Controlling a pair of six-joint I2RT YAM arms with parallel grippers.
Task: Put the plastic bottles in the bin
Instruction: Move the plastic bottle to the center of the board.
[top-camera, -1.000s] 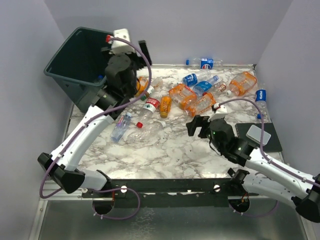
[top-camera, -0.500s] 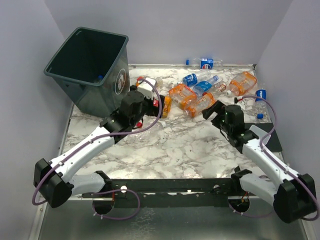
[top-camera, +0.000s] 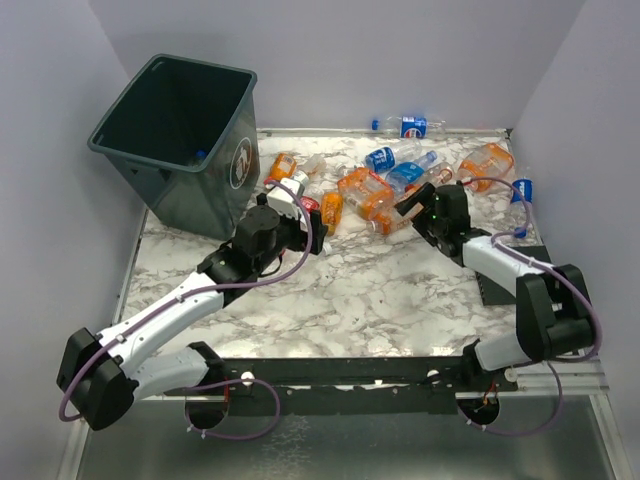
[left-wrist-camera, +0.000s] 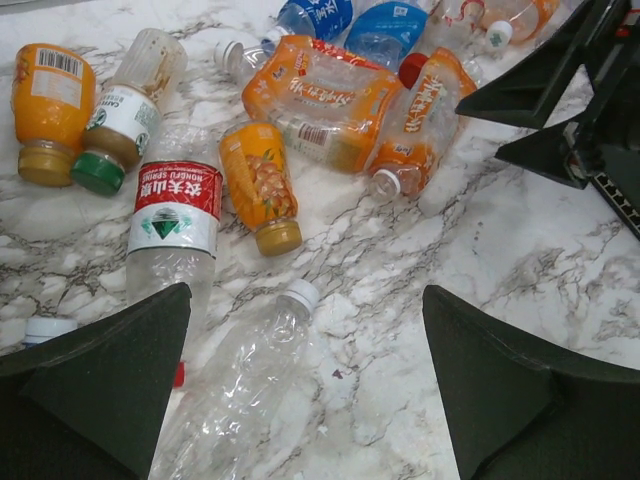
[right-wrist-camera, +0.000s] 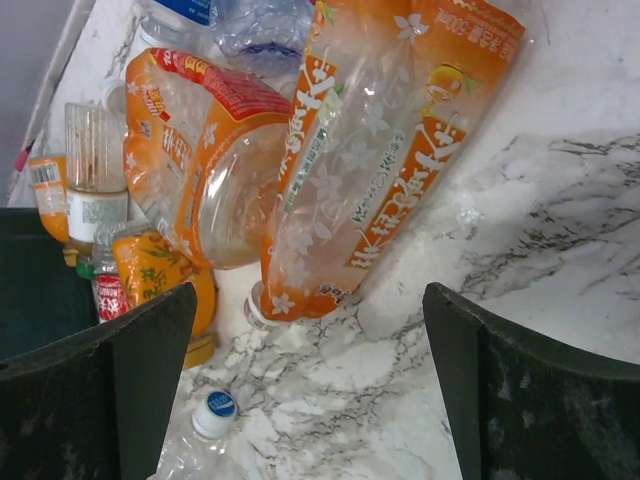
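Lining up grabs, I hold both jaws wide, empty — left gripper (top-camera: 312, 231) over a clear bottle (left-wrist-camera: 240, 390) at centre, right gripper (top-camera: 408, 212) over an orange bottle (right-wrist-camera: 380, 150) at 1 o'clock; bin (top-camera: 200, 190) at 10 o'clock.

Bits you cannot see all of

From above, the left arm (top-camera: 200, 285) covers parts of the plastic bottles (top-camera: 331, 210) near the bin (top-camera: 195, 200). A small blue thing (top-camera: 200, 155) inside the bin is too tiny to tell. The left wrist view cuts off a clear bottle (left-wrist-camera: 245, 385) at the bottom. The right wrist view cuts off the big orange bottle (right-wrist-camera: 390, 150) at the top.
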